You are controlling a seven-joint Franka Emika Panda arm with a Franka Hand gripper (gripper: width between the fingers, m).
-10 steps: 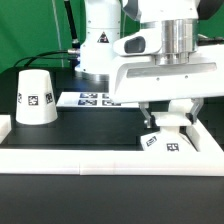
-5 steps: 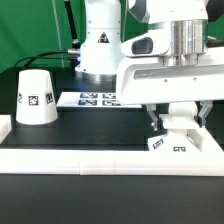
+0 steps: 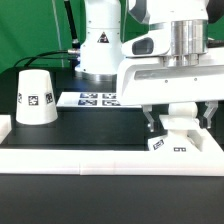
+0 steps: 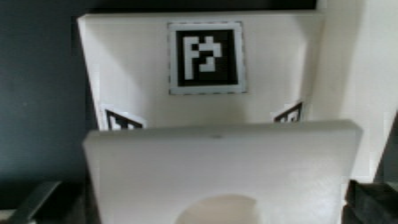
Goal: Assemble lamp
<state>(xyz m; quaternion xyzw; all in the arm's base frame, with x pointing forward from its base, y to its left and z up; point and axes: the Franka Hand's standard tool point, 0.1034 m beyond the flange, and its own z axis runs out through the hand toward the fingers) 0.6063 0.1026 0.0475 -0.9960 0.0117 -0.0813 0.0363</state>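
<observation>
Rightward, toward the exterior view's right, the gripper (image 3: 181,123) has slid a little since a second ago, and the base block (image 3: 170,146) beneath it has shifted the same way and now sits squarer to the camera.

Biggest in the scene is the arm's white wrist and hand, hanging low over the black table (image 3: 90,125) at the exterior view's right. Its dark fingers (image 3: 150,123) stand wide apart, one on each side of the base block's upper part, with a gap showing on both sides; nothing is clamped between them.

Next in size, the shade (image 3: 34,97) stands upright on its wide end at the exterior view's far left, well apart from the hand, its tags facing the camera. The marker board (image 3: 95,99) lies flat behind, between the shade and the hand.

Smallest, the base block rests on the table just behind the white front ledge (image 3: 100,158). The wrist view looks down on the base block's tagged face (image 4: 205,55).
</observation>
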